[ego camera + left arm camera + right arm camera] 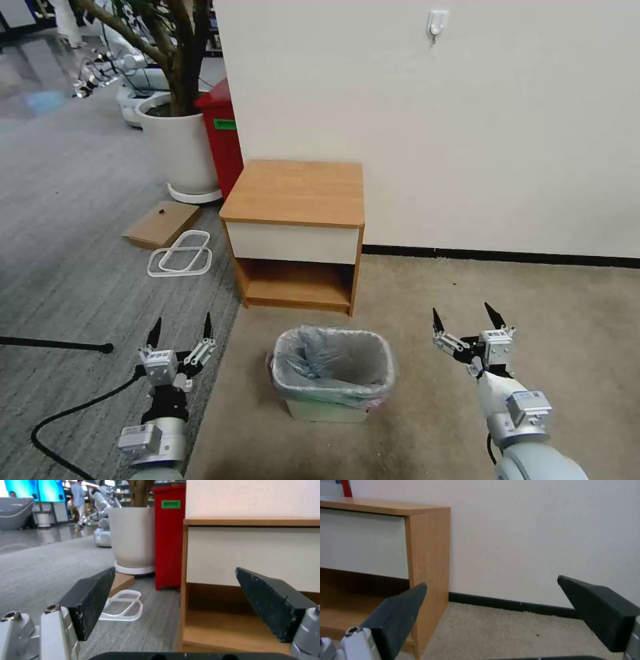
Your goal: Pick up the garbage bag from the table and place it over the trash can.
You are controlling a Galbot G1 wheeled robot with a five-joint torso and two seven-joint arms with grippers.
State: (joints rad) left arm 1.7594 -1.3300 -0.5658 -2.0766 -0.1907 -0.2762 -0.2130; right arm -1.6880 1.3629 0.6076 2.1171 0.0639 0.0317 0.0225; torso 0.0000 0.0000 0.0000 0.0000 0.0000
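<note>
**Bag seated over the trash can, both arms low and clear.**
The garbage bag lines the trash can on the carpet in front of the table, whose tabletop is bare. The left end effector and right end effector hover on either side of the can, jaws spread, holding nothing. You judge the step nearly complete: check that the pinkish rim laps every corner, and avoid snagging the thin plastic.
</note>
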